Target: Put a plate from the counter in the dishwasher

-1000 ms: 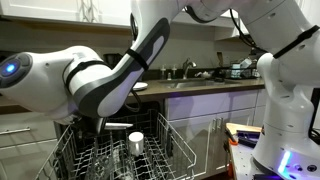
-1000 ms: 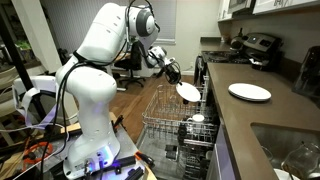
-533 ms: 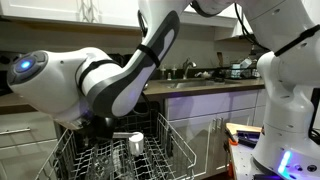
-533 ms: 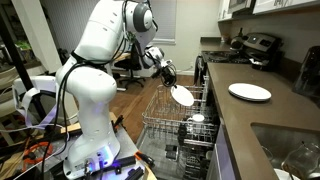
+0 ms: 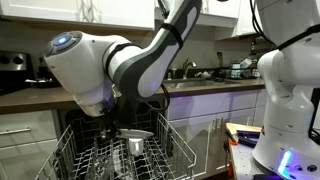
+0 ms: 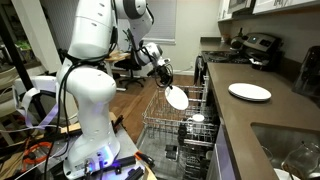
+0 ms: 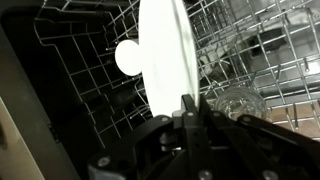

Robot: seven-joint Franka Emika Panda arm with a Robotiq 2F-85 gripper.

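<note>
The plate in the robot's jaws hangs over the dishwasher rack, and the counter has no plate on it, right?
Not quite. The counter does have a plate on it: a second white plate lies there, as an exterior view shows. The rest is right: the jaws grip the held plate above the dishwasher rack.

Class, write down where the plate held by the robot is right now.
In an exterior view the plate hangs from the end effector, just above the pulled-out dishwasher rack and beside the counter.
</note>
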